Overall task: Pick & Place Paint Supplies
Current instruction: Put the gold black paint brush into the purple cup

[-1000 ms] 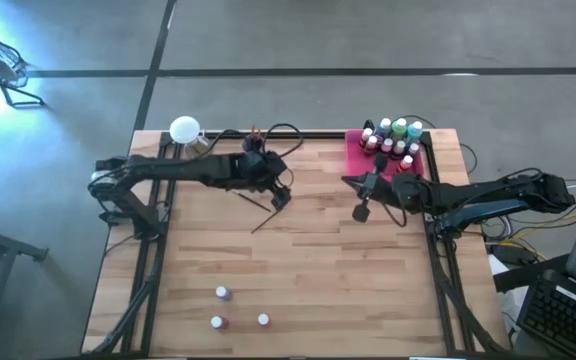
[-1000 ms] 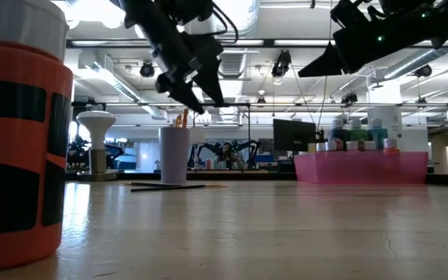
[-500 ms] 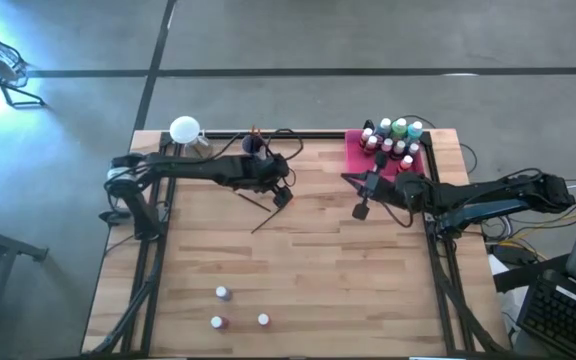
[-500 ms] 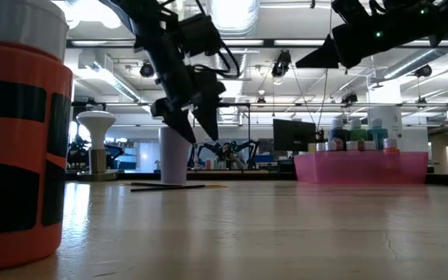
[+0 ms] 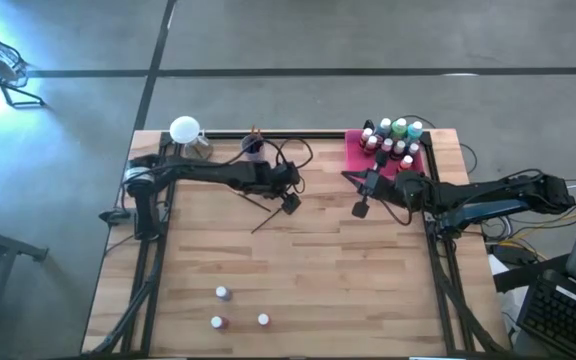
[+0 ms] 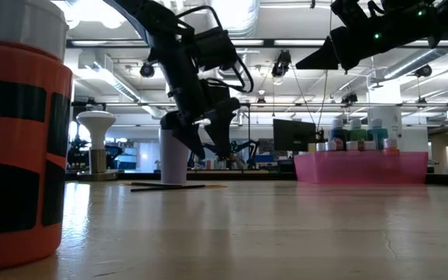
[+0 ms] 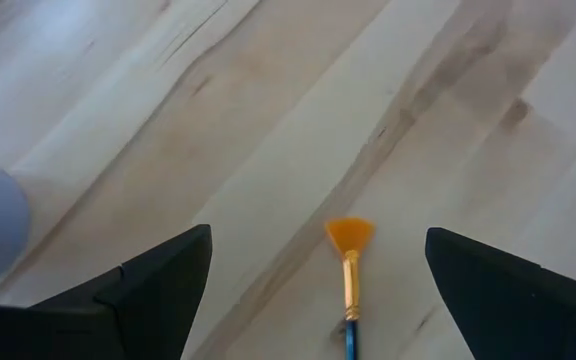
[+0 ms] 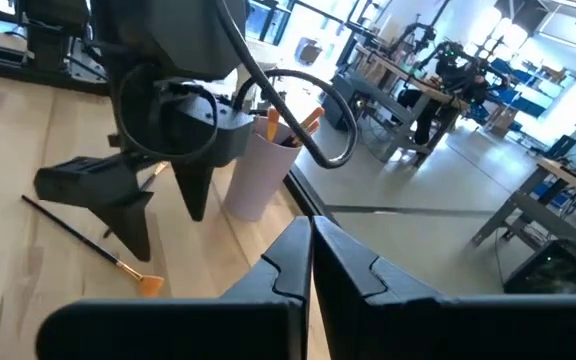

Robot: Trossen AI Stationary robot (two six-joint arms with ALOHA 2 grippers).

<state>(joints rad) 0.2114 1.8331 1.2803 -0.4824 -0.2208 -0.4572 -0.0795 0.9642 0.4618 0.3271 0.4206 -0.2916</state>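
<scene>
The left claw (image 5: 290, 203) is hovering with its jaws spread wide and holding nothing, poised above the orange-bristled brush (image 7: 349, 262) that is lying flat on the table (image 5: 318, 280) near the lilac cup (image 6: 173, 155). The right claw (image 5: 361, 210) is waiting fully closed and empty beside the pink tray (image 6: 362, 166) of paint bottles (image 5: 393, 138). Three more bottles (image 5: 238, 312) are standing well apart at the table's near edge. The brush being so thin and flat, the fingers risk scraping the wood, pinching only the bristles, or rolling the handle aside; a careless descent could also be nudging the cup over.
</scene>
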